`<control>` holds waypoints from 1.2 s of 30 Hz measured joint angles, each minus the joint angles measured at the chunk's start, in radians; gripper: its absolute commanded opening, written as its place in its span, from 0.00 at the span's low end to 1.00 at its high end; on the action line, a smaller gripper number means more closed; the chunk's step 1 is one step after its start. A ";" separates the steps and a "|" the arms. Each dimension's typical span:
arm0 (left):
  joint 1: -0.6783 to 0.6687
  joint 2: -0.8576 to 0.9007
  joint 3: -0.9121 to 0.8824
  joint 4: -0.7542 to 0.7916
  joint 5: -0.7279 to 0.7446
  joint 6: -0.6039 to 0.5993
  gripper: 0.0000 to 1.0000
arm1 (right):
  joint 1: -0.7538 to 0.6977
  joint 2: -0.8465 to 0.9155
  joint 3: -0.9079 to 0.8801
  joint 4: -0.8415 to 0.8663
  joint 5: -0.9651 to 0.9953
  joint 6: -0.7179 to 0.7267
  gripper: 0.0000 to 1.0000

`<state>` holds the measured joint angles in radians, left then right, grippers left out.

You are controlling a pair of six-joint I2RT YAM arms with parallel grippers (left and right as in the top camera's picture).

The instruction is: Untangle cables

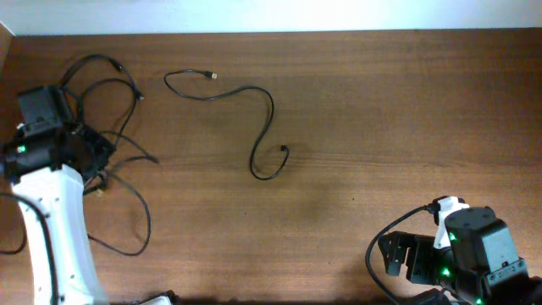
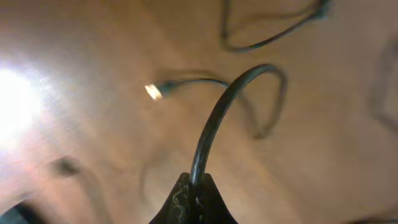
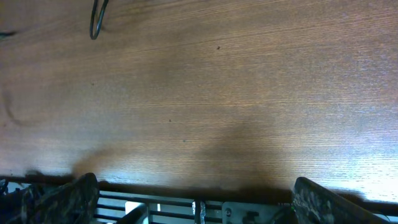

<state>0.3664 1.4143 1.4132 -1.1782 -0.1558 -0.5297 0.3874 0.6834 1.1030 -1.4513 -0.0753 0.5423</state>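
Note:
One black cable (image 1: 264, 110) lies alone in a loose S shape at the middle of the table, its plug ends apart. The other cables (image 1: 127, 93) loop together at the far left around my left arm, with a long loop (image 1: 142, 222) trailing toward the front. My left gripper (image 1: 96, 159) is high above this bundle. In the left wrist view it (image 2: 196, 188) is shut on a black cable (image 2: 219, 109) that arcs up from the jaws; a pale plug end (image 2: 153, 91) lies on the wood beyond. My right gripper (image 1: 405, 254) is open and empty at the front right, its fingers (image 3: 196, 190) spread wide.
The wooden table (image 1: 381, 110) has a pale wall along its back edge. The bottom loop of the single cable shows in the right wrist view (image 3: 95, 25), far from the right fingers. A thick black arm wire (image 1: 377, 246) curves beside the right arm.

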 measured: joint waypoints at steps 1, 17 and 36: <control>0.000 0.026 -0.010 -0.022 -0.049 0.003 0.00 | 0.000 0.000 0.000 0.000 0.000 0.000 0.98; 0.282 0.183 -0.016 0.121 -0.323 -0.201 0.00 | 0.000 0.000 0.000 0.005 0.000 0.000 0.99; 0.511 0.319 -0.022 0.127 -0.103 -1.046 0.99 | 0.000 0.000 0.000 0.088 0.000 0.000 0.98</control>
<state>0.8776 1.7336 1.3911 -1.0515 -0.2592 -1.5753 0.3874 0.6834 1.1030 -1.3636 -0.0757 0.5423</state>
